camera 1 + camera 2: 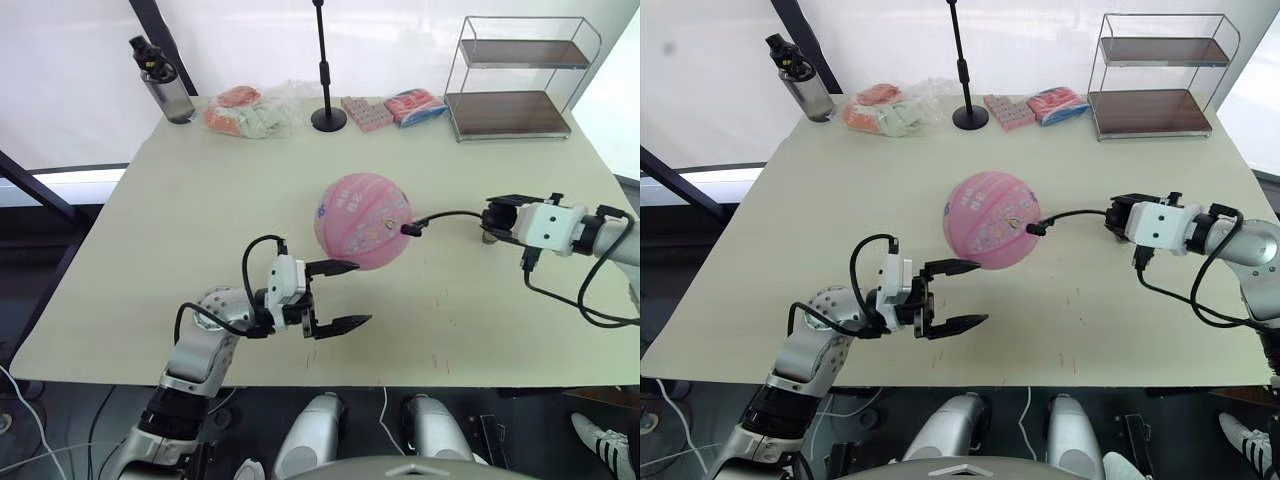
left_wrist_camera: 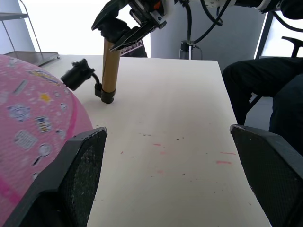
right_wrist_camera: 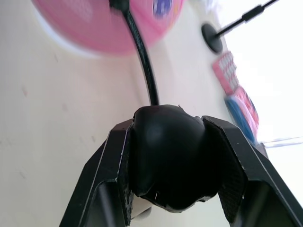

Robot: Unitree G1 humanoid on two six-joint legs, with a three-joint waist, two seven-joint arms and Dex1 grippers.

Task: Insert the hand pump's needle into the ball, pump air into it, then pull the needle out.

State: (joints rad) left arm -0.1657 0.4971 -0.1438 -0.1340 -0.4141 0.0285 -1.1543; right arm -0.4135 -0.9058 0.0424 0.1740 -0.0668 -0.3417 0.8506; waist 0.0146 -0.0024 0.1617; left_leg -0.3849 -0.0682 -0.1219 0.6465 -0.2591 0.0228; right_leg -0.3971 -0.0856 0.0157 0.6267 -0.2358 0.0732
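The pink ball (image 1: pixel 362 220) with printed stickers rests at the middle of the table. Just in front of it my left gripper (image 1: pixel 347 295) is open, its upper finger close to the ball's near side, nothing between the fingers (image 2: pixel 71 179). To the ball's right, my right gripper (image 1: pixel 495 218) is shut on the black top of the hand pump (image 2: pixel 110 71), whose gold cylinder stands upright on the table. The thin black hose (image 1: pixel 450 214) curves from the pump to a black fitting (image 1: pixel 409 229) pressed against the ball's right side. The needle pin itself is hidden.
Along the table's back edge stand a dark bottle (image 1: pixel 165 85), a plastic bag of items (image 1: pixel 250 112), a black stand's base (image 1: pixel 328 118), pink-blue packets (image 1: pixel 395 108) and a wire shelf (image 1: pixel 515 75). A person's dark-trousered legs (image 2: pixel 265 80) are beyond the table's right side.
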